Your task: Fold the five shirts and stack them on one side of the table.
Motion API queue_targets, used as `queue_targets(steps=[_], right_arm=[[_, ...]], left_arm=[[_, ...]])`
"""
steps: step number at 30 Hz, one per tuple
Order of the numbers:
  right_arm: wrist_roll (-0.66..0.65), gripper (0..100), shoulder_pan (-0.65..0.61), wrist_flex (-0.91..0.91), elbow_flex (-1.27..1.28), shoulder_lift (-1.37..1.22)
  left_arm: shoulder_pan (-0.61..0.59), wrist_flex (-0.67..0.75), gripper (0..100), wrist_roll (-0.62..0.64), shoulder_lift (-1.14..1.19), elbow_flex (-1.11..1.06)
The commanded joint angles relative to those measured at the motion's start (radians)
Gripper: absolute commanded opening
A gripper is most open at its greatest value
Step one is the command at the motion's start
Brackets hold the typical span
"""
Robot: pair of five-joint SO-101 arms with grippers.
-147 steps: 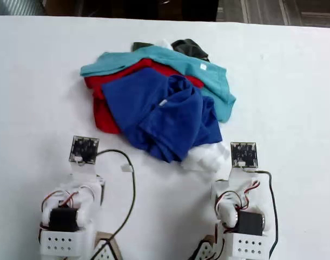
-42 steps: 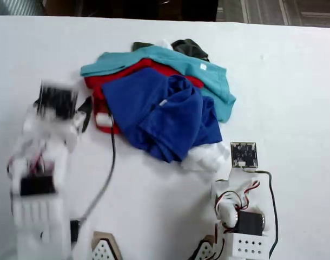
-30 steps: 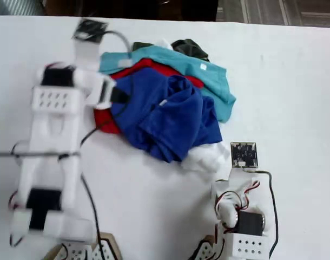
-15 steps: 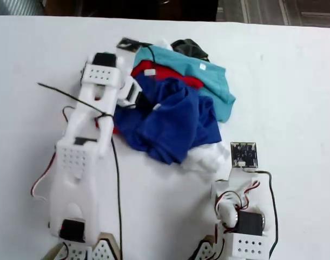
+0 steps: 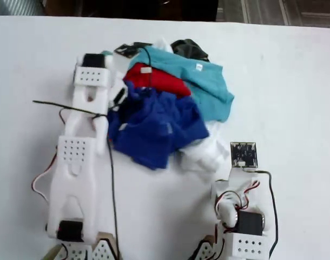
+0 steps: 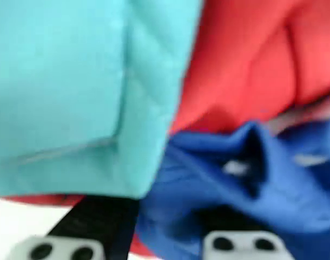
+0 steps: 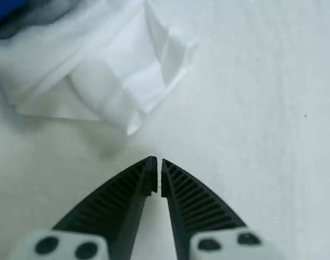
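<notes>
The heap of shirts [image 5: 165, 105] lies in the middle of the worktop [image 5: 286, 81]. The left arm [image 5: 78, 146] stretches along its left side, the left claw [image 5: 120, 97] in among the cloth. The right claw [image 7: 159, 164] sits by the heap's near right corner, apart from it.

A white table [image 5: 35, 54] meets dark flooring [image 5: 262, 11] along its far edge.

Left arm [image 5: 78, 151] swung out, blue shirt [image 5: 154, 130] bunched up
</notes>
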State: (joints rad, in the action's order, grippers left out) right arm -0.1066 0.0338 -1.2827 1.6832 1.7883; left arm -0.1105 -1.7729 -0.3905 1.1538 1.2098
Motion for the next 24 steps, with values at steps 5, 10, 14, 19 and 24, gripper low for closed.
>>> queue_targets(steps=[5,10,14,19,24], right_arm=[[0.009,2.2,-0.001,0.016,0.009,0.01],[0.009,2.2,-0.001,0.016,0.009,0.01],[0.009,2.2,-0.001,0.016,0.009,0.01],[0.009,2.2,-0.001,0.016,0.009,0.01],[0.009,2.2,-0.001,0.016,0.009,0.01]], left_arm=[[-0.454,-0.012,2,-0.002,-0.003,0.222],[-0.715,0.0,2,-0.006,-0.017,0.472],[-0.867,0.021,2,0.0,-0.138,0.449],[-0.934,0.015,3,0.0,-0.213,0.441],[-0.924,0.014,3,-0.005,-0.189,0.441]])
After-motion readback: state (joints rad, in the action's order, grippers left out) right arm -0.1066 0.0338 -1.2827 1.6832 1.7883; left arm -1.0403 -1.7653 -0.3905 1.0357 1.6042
